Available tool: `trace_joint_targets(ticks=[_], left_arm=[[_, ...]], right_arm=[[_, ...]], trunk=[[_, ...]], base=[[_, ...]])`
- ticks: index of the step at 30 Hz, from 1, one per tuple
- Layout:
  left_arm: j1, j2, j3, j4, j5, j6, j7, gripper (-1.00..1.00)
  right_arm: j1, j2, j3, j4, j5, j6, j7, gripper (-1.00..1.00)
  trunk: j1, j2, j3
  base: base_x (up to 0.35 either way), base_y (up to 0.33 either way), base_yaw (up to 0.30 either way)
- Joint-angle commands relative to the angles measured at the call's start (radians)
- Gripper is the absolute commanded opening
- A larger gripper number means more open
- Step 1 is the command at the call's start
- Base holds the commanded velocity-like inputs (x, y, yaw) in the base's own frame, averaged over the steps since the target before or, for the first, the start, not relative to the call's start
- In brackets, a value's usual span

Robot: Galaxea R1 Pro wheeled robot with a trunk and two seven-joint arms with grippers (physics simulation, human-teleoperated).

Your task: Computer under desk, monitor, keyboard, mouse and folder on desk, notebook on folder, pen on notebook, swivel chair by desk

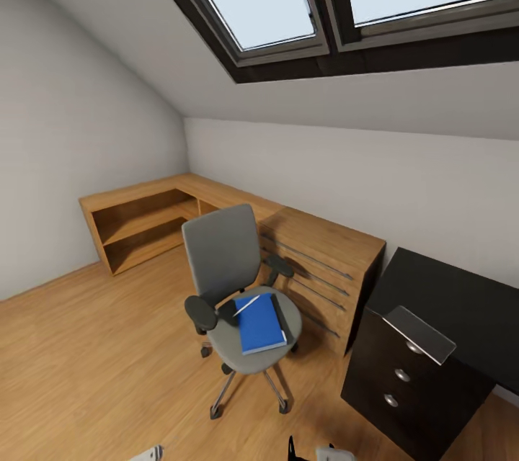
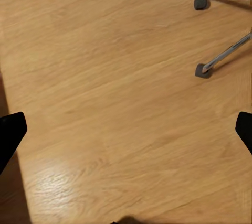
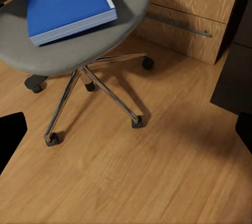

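Head view shows the grey swivel chair [image 1: 234, 288] standing on the wood floor [image 1: 86, 360] beside the wooden desk [image 1: 317, 259], with a blue book [image 1: 258, 323] and a thin white pen [image 1: 246, 305] lying on its seat. In both wrist views the left gripper [image 2: 126, 129] and the right gripper [image 3: 126, 129] have their fingers spread wide apart and hold nothing. I think the chair could roll away on its wheels if an arm bumps it, and the pen could slide off the book.
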Motion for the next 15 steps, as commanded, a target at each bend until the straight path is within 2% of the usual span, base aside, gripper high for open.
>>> trace_joint_targets(ticks=[1,3,4,6,7,8,9,10,13,14,15], left_arm=[[-0.001,0.003,0.004,0.000,0.012,-0.018,0.006,1.00],[-0.001,0.004,0.058,0.000,0.014,-0.040,0.006,1.00],[-0.001,0.005,0.072,0.000,0.015,-0.042,0.006,1.00],[-0.001,0.007,0.171,0.000,0.018,-0.048,0.006,1.00],[-0.001,0.007,0.206,0.000,0.019,-0.049,0.006,1.00],[-0.001,0.007,0.223,0.000,0.019,-0.049,0.006,1.00],[-0.001,0.008,0.269,0.000,0.019,-0.049,0.006,1.00],[-0.001,0.009,0.282,0.000,0.019,-0.049,0.006,1.00],[-0.001,0.020,0.329,0.000,0.017,-0.049,0.000,1.00],[-0.001,0.031,0.342,0.000,0.014,-0.048,-0.045,1.00],[-0.001,0.033,0.344,0.000,0.014,-0.047,-0.064,1.00]], right_arm=[[-0.001,0.000,0.009,0.000,-0.003,-0.003,-0.008,1.00],[-0.001,0.000,0.010,-0.003,-0.002,-0.009,-0.008,1.00],[-0.001,0.000,0.010,-0.004,-0.001,-0.010,-0.008,1.00],[-0.007,0.000,0.009,-0.021,0.001,-0.012,-0.008,1.00],[-0.017,0.000,0.009,-0.032,0.002,-0.006,-0.009,1.00],[-0.025,0.000,0.009,-0.037,0.002,0.001,-0.010,1.00],[-0.060,0.000,0.010,-0.055,0.003,0.044,-0.014,1.00],[-0.074,0.000,0.010,-0.061,0.003,0.067,-0.015,1.00],[-0.177,0.000,0.010,-0.106,0.001,0.293,-0.027,1.00],[-0.282,0.000,0.005,-0.147,-0.004,0.533,-0.034,1.00],[-0.311,0.000,0.004,-0.154,-0.006,0.591,-0.036,1.00]], trunk=[[0.000,-0.001,-0.001],[0.000,-0.001,-0.001],[0.000,-0.001,-0.001],[0.000,-0.001,-0.001],[0.000,-0.001,-0.001],[0.000,-0.001,-0.001],[0.000,-0.001,-0.001],[0.000,-0.001,-0.001],[0.000,-0.001,-0.001],[0.000,-0.001,-0.001],[0.000,-0.001,-0.001]], base=[[0.000,0.000,0.000],[0.080,0.000,0.000],[0.127,0.000,0.000],[0.183,0.000,0.000],[0.203,0.000,0.000],[0.206,0.000,0.000],[0.211,0.000,0.000],[0.214,0.000,0.000],[0.258,0.000,0.000],[0.317,0.000,0.000],[0.321,0.000,0.000]])
